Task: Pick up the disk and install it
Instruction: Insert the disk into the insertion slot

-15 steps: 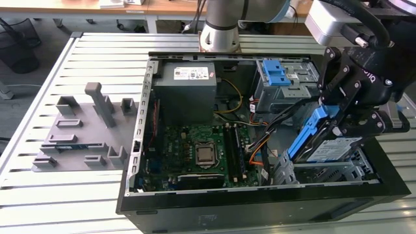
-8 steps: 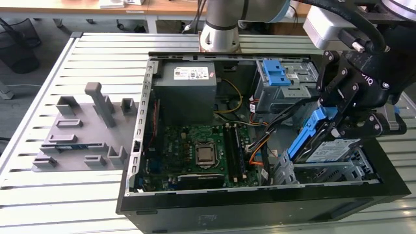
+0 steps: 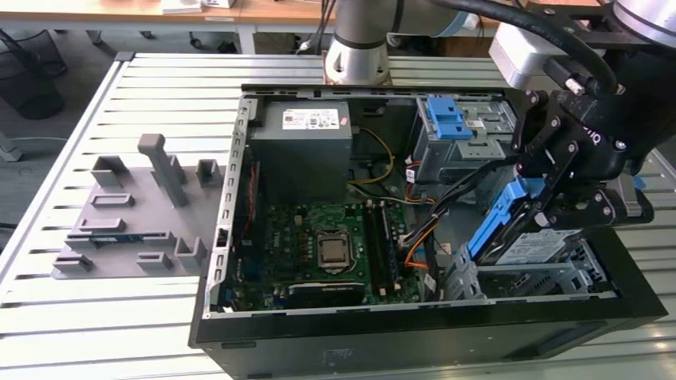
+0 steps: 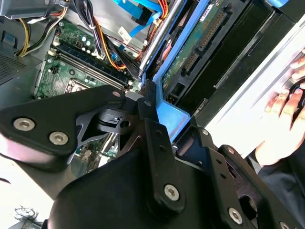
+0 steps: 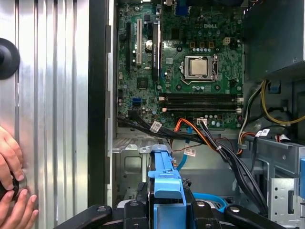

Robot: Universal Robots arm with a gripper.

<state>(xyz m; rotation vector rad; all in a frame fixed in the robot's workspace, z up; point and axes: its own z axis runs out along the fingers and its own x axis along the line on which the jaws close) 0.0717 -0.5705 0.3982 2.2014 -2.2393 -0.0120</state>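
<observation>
The disk (image 3: 533,247) hangs tilted over the metal drive cage (image 3: 560,279) at the front corner of the open computer case, on the exterior view's right. Its blue bracket (image 3: 495,223) faces the motherboard. My gripper (image 3: 552,212) comes down from above and is shut on the disk. In the first wrist view the blue bracket (image 5: 167,183) stands edge-on between the black fingers (image 5: 138,212). In the second wrist view the disk's green circuit side (image 4: 190,52) and blue bracket (image 4: 174,112) run along a black finger (image 4: 152,129).
Inside the case lie the motherboard (image 3: 322,245), a grey power-supply box (image 3: 306,146), light-blue latches (image 3: 449,119) and orange and black cables (image 5: 205,138). A grey fixture (image 3: 132,214) sits on the slatted table (image 3: 63,317). A person's hands (image 5: 12,195) rest beside the case.
</observation>
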